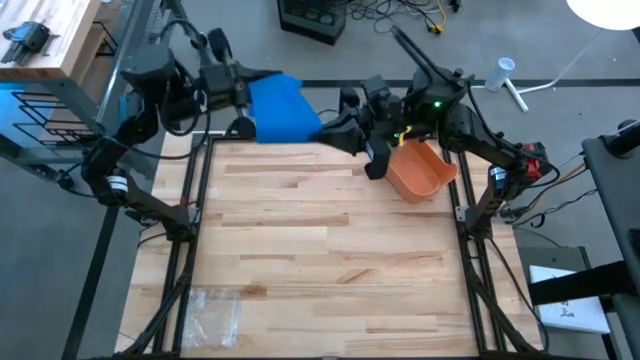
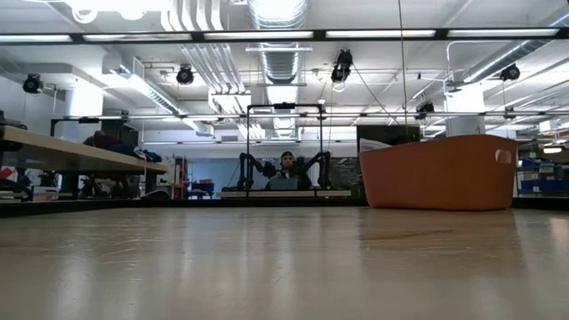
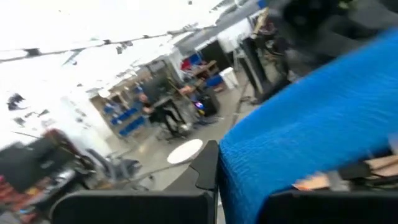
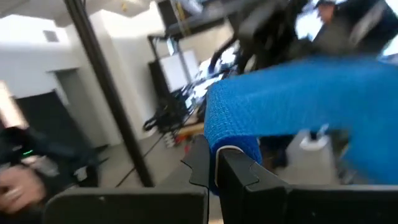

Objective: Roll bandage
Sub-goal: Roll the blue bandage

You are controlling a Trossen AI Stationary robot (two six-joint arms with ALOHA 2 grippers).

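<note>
We see both arms raised at the far edge of the table [image 1: 320, 250], in the upper middle of the high view, with a blue bandage [image 1: 282, 108] stretched between them. The left gripper [image 1: 247, 92] sits at the upper left of that view, its fingers pressed together on one side of the bandage. In the left wrist view the bandage [image 3: 311, 124] fills the right half of the frame, and the cloth runs down between the dark fingers [image 3: 208, 165] at the bottom edge. The right gripper [image 1: 335, 125] is just right of the bandage in the high view, also pinching it. In the right wrist view the bandage [image 4: 280, 106] spans the centre and right of the frame, and its end is clamped between the fingers [image 4: 239, 168].

An orange bin [image 1: 420, 170] stands on the table at the upper right of the high view, beside the right arm. In the low view the bin [image 2: 440, 173] shows at right of centre. A clear plastic bag [image 1: 212, 310] lies at the lower left of the high view. Neither gripper shows in the low view.
</note>
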